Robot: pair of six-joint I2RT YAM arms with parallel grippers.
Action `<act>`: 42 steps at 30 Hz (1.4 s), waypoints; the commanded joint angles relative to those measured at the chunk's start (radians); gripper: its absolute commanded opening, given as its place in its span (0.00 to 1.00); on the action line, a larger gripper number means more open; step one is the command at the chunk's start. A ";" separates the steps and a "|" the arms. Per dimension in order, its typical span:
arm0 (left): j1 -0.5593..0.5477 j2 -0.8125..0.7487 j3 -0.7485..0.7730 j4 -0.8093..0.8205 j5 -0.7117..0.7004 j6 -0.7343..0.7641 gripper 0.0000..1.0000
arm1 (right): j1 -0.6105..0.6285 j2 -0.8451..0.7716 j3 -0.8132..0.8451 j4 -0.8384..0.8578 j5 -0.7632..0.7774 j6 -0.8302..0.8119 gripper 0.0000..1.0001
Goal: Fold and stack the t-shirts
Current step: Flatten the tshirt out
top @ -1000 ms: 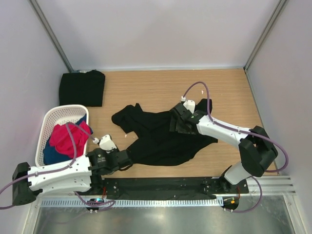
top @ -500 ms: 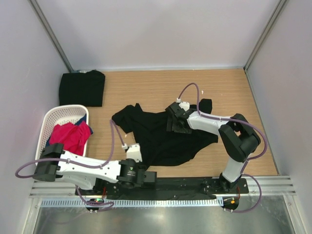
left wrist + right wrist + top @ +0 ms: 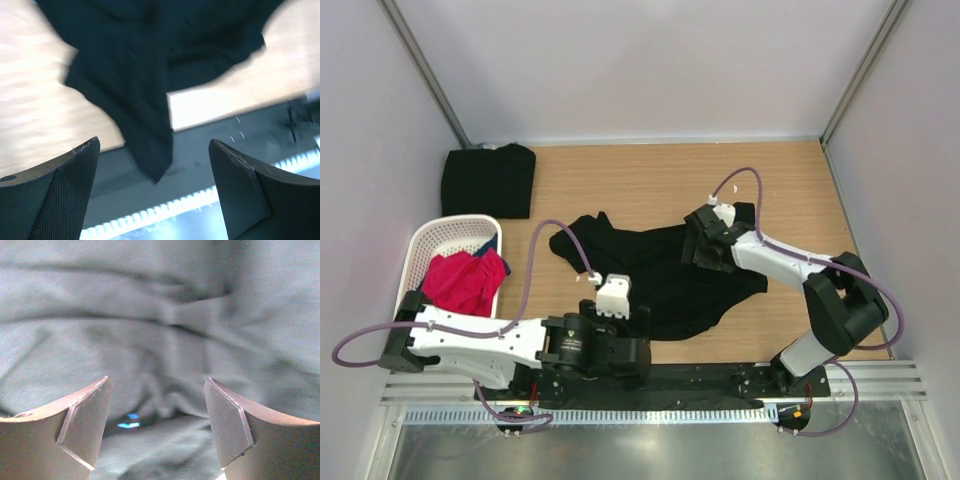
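Note:
A crumpled black t-shirt [image 3: 665, 275] lies spread in the middle of the table. A second black t-shirt [image 3: 488, 180] lies folded at the back left. My left gripper [image 3: 636, 346] hovers at the near edge over the crumpled shirt's front hem. In the left wrist view the left gripper [image 3: 154, 145] is open and a corner of the black t-shirt [image 3: 145, 125] droops onto the dark rail between its jaws, held by neither. My right gripper [image 3: 705, 252] sits over the shirt's right shoulder area. The right gripper [image 3: 157, 381] stands open just above the wrinkled cloth [image 3: 160, 315].
A white mesh basket [image 3: 432, 238] with red-pink [image 3: 465, 280] and blue garments stands at the left edge. A black mounting rail [image 3: 720, 378] and a metal strip run along the near edge. Walls close in the table on three sides.
My left arm swung right along the near edge and its gripper went from shut to open, letting go of the shirt's hem. The right gripper shifted a little to the right.

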 commanded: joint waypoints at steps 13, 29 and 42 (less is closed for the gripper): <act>0.925 -0.028 0.060 0.377 0.276 0.561 0.72 | -0.152 -0.277 -0.252 0.019 0.120 -0.002 0.80; 1.040 0.382 0.022 0.448 0.294 0.429 0.54 | -0.235 -0.193 -0.289 0.099 0.003 -0.027 0.78; 1.030 0.235 -0.147 0.488 0.310 0.326 0.00 | -0.284 -0.203 -0.267 0.111 -0.046 -0.050 0.78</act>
